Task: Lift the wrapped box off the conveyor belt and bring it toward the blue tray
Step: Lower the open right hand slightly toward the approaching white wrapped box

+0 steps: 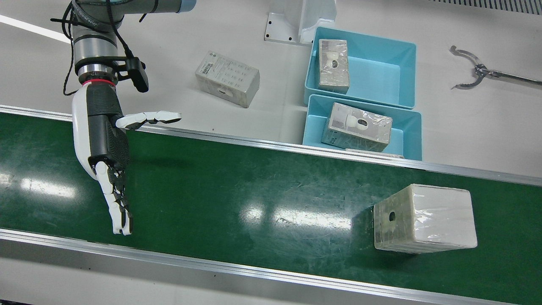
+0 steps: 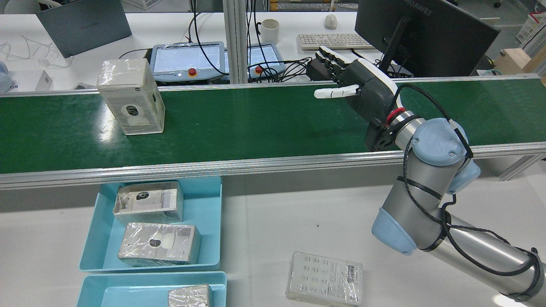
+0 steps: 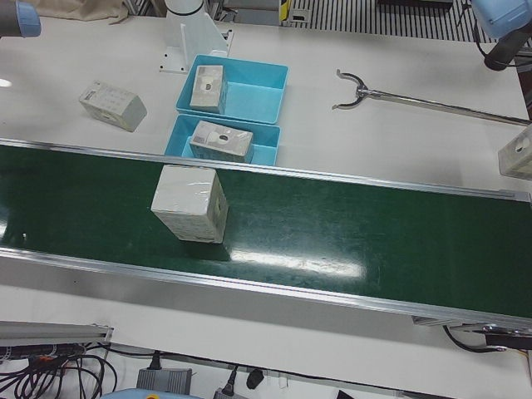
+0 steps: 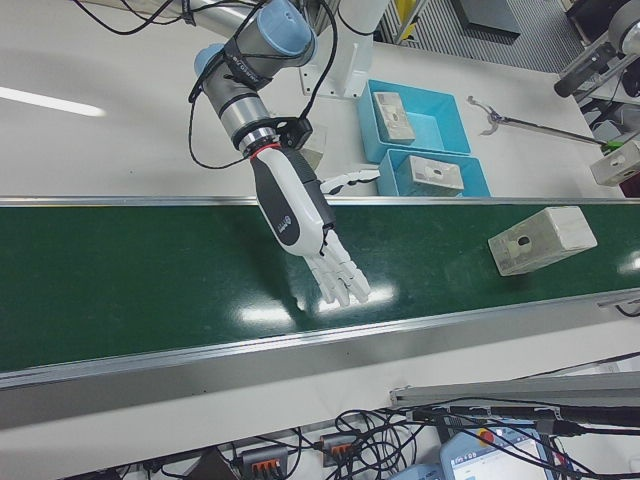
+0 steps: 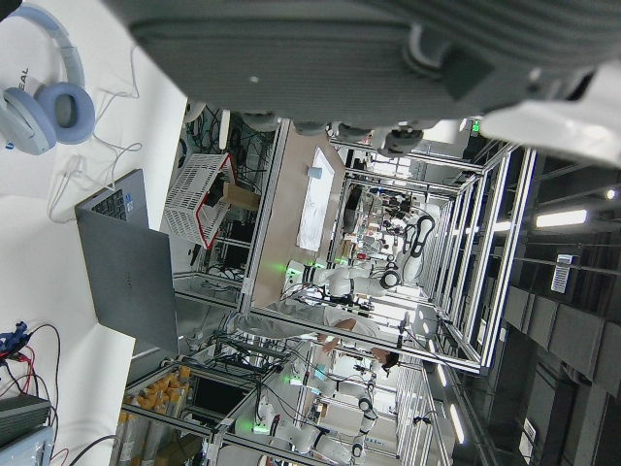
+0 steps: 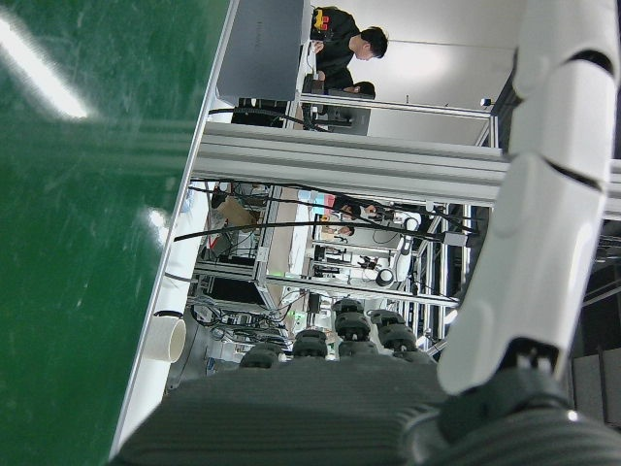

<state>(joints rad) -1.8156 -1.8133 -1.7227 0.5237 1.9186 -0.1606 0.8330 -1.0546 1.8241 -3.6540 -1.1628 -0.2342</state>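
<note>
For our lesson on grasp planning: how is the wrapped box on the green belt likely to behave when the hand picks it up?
The wrapped box looks stiff: its edges are straight and square. Its glossy film wrap may be slippery under the fingers. It rests on a broad face, so it should probably slide rather than tip if nudged. The right hand is open, well apart from it.

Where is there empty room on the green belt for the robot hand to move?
The green belt is bare between the open right hand and the wrapped box. The white table between the loose box and the belt rail is free too. The blue trays are only partly filled with boxes.
</note>
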